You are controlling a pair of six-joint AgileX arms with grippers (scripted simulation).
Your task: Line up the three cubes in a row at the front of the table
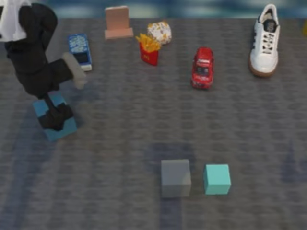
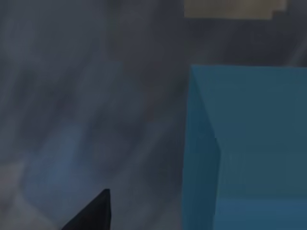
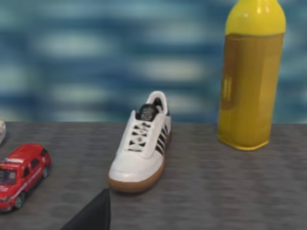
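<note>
Already two of the three cubes sit side by side near the table's [image 1: 120, 139] front edge: the grey cube [image 1: 175, 178] and, just beside it toward the right, the small turquoise cube [image 1: 217, 179], leaving a place on the grey one's left for the third. That third, the large blue-teal cube [image 1: 62, 130], lies well apart near the left edge, and the left gripper [image 1: 56, 117] is down over its top, apparently to take it; whether its jaws have closed on the cube cannot be told, since the arm hides them from above and the left wrist view shows only one dark fingertip [image 2: 98, 211] beside the cube's face. The right arm is out of the top view. Along the back edge of the woven dark grey surface stand a tan block [image 1: 117, 22], a phone [image 1: 80, 50], fries [image 1: 149, 49], a red toy car [image 1: 202, 67], a white sneaker [image 1: 265, 40] and a yellow bottle [image 3: 250, 72], before a blurred blue backdrop.
</note>
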